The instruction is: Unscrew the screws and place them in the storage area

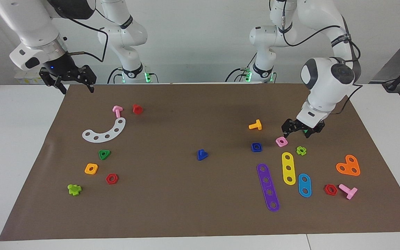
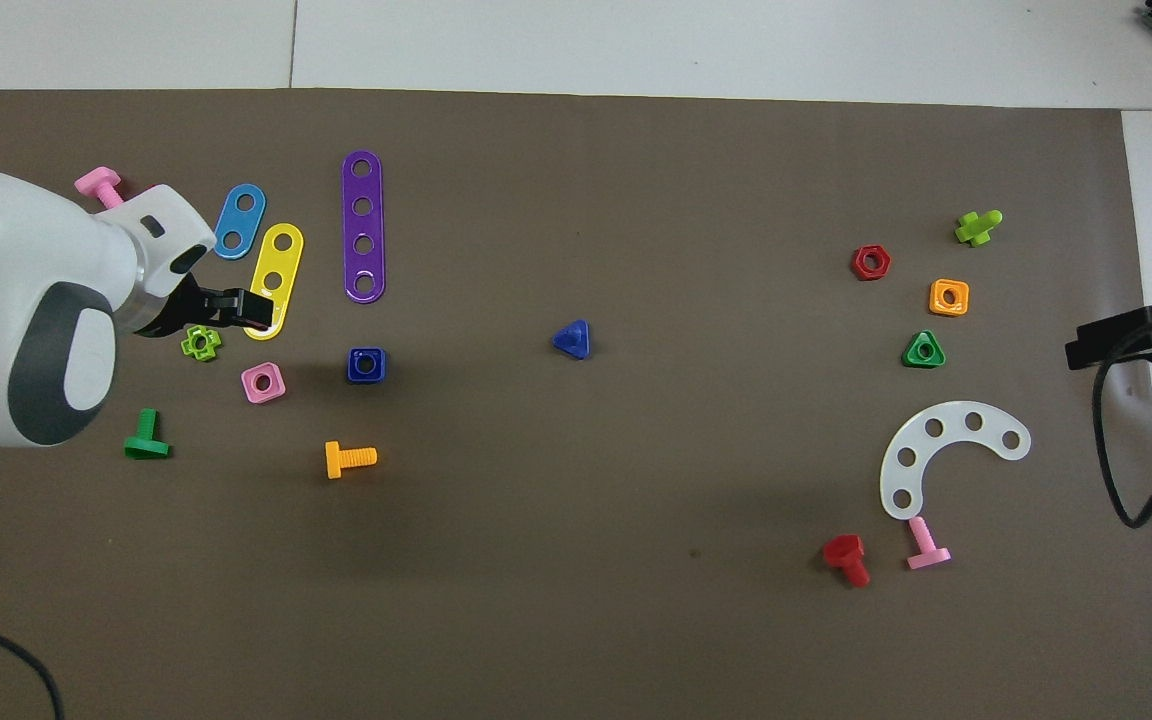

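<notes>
One dark-blue screw piece, the square nut (image 1: 256, 147) (image 2: 366, 365), lies free on the brown mat (image 1: 221, 114) beside a pink square nut (image 1: 281, 141), among the loose parts at the left arm's end. No marking shows a storage area. Alone at mid-mat sits the blue triangular-headed bolt (image 1: 202, 154) (image 2: 572, 340). My left gripper (image 1: 300, 133) (image 2: 236, 310) hangs open and empty above the mat, near a lime-green nut (image 2: 146, 438) and apart from the blue nut. At the mat's corner by the right arm's base, my right gripper (image 1: 77, 88) (image 2: 1086, 350) waits open and empty.
Purple (image 1: 268, 187), yellow (image 1: 288, 168) and blue (image 1: 304, 185) strips, an orange bolt (image 1: 255, 125) and an orange heart plate (image 1: 348, 166) lie near the blue nut. At the right arm's end are a white curved strip (image 1: 105, 131), a dark-green triangular nut (image 1: 104, 154) and several small parts.
</notes>
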You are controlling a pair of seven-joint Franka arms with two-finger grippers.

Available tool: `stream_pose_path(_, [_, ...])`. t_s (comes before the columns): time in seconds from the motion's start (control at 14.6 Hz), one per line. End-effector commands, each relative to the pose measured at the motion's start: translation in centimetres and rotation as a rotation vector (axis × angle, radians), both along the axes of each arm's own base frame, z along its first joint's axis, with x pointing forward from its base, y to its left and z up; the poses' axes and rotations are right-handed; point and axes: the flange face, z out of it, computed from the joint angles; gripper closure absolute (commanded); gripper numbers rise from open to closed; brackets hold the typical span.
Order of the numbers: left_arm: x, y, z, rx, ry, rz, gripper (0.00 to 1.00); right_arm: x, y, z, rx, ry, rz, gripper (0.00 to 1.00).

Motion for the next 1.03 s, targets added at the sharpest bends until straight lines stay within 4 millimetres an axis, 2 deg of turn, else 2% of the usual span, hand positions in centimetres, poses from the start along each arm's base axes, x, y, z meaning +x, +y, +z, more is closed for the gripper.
stream_pose_path(0.0, [0.0,-0.3,6.8,0.027,0.043,-0.011,0.00,-0.2,0.0,0.1,0.017,-0.001,0.017,0.00])
stream_pose_path(0.14, [-0.4,-0.2,10.1,0.028,0.051,-0.009,0.00,-0.2,-0.1,0.1,0.017,0.002,0.017,0.00])
stream_pose_path(0.34, [-1.6,-0.2,13.1,0.026,0.029,-0.011,0.00,0.1,0.3,-0.4,0.029,-0.022,0.002,0.00])
stream_pose_path(0.41, [-2.0,-0.3,13.7,0.025,0.023,-0.011,0.00,0.6,2.5,-0.5,0.040,-0.042,-0.021,0.00])
stream_pose_path(0.62, [-2.4,-0.5,13.6,0.027,0.025,-0.008,0.00,1.7,11.1,-2.3,0.023,-0.054,-0.055,0.00])
stream_pose_path(0.75, [-2.7,-0.4,13.4,0.027,0.026,-0.013,0.00,3.6,15.9,-5.2,0.032,-0.070,-0.054,0.00])
stream_pose_path(0.82, [-2.8,-0.5,13.2,0.027,0.029,-0.010,0.00,3.8,19.5,-6.0,0.042,-0.100,-0.051,0.00])
stream_pose_path(0.96, [-2.9,-0.8,13.2,0.027,0.028,-0.014,0.00,4.8,26.6,-9.9,0.049,-0.132,-0.057,0.00])
